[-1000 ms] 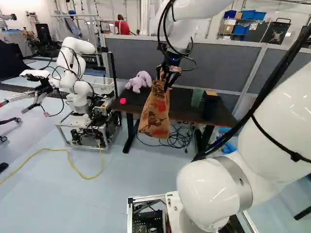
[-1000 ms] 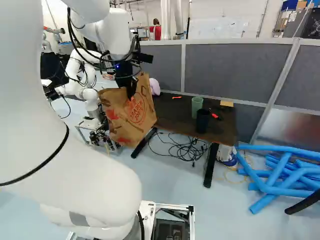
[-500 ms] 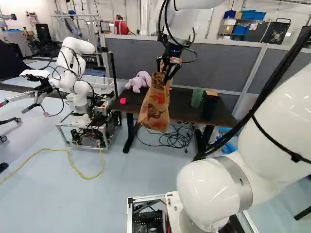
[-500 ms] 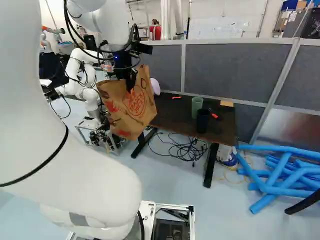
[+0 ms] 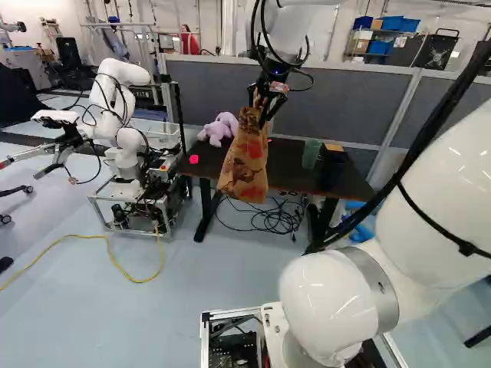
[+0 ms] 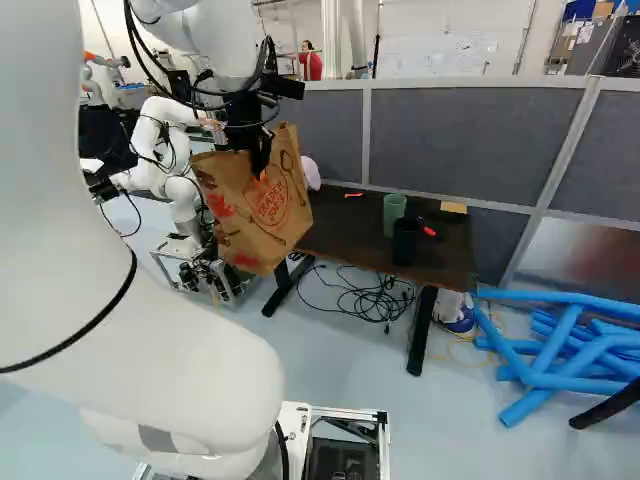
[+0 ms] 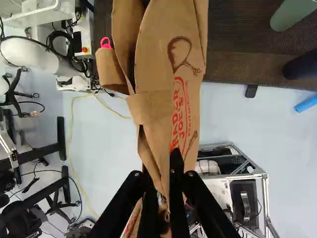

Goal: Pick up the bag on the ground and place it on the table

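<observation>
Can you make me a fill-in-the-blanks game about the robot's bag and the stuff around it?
1. The gripper is holding a paper bag that is coloured ____.
2. Its two fingers are not open; they are ____ on the bag.
3. On the table, the lighter cup beside the dark cup is ____.
4. The thick tubes on the floor are ____.

Missing words: brown; shut; green; blue.

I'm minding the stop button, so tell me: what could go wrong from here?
The paper bag hangs from the gripper by its pinched top, so it might slip or swing. Its bottom hangs low by the table, so it may snag the edge. Set down carelessly, it could nudge the purple plush toy or tip the green cup.
</observation>
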